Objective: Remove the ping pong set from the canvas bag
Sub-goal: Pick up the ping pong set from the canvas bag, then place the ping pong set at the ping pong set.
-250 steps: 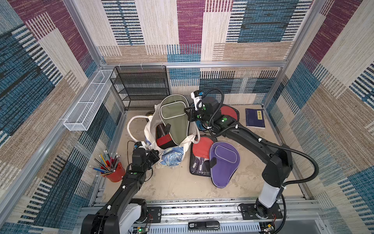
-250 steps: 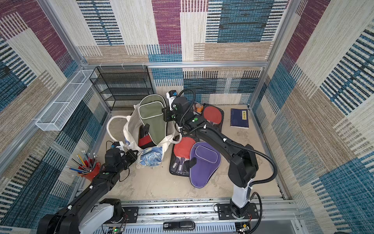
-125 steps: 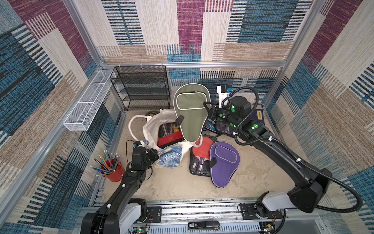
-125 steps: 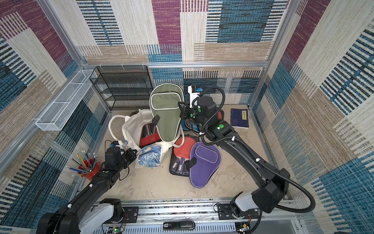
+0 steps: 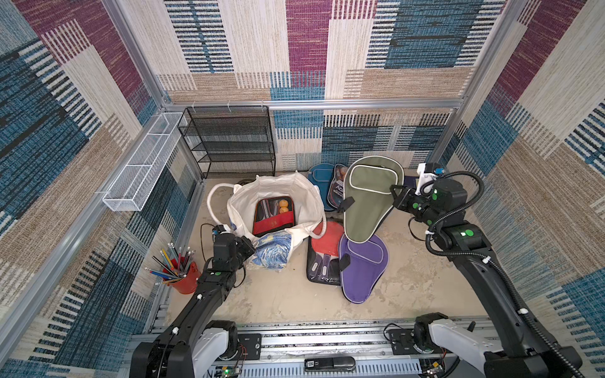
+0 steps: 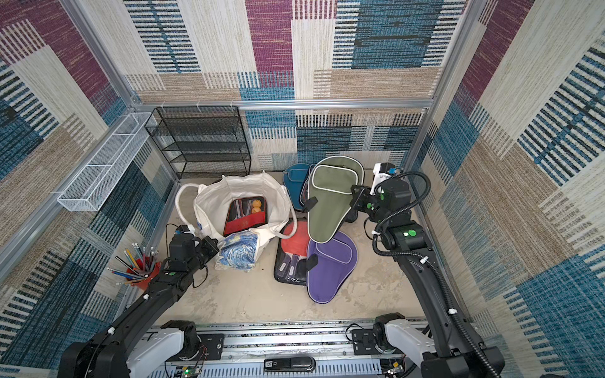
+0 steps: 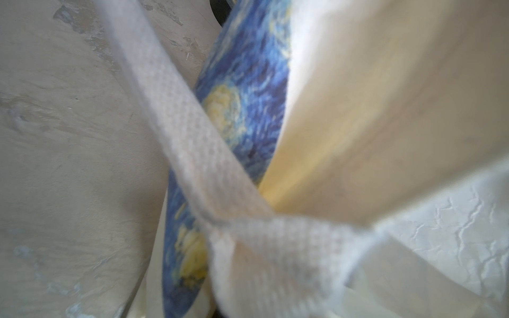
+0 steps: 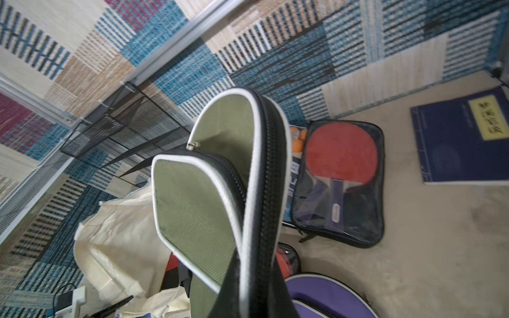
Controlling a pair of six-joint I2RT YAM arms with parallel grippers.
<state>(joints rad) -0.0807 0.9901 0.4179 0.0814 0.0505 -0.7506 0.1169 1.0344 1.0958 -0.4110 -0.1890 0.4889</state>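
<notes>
two grips, one case out of the bag

the right gripper [image 5: 394, 193] is clamped narrow on the edge of the olive-green paddle case [image 5: 366, 203], which hangs outside the canvas bag [image 5: 278, 189], just to the bag's right in both top views. the case's broad end is up and its narrow end points down over a purple case [image 5: 363, 268]; whether the two touch cannot be told. in the right wrist view the olive-green paddle case [image 8: 198, 214] fills the middle, white piping and black zip facing the lens.

the canvas bag stands open on the floor, mouth up, with its blue-and-yellow print [image 5: 271, 252] crumpled at the near side. a red-and-black ping pong set [image 5: 273, 219] lies flat inside it (two orange balls show at one end). the left gripper [image 5: 248, 247] is closed tight on the bag's near corner beside the print; the left wrist view shows a handle strap [image 7: 187, 132] and bunched cloth right at the lens.

a clear pouch with a red paddle [image 5: 324, 258] lies half under the purple case, and a blue case [image 5: 319, 176] rests by the back wall.
</notes>
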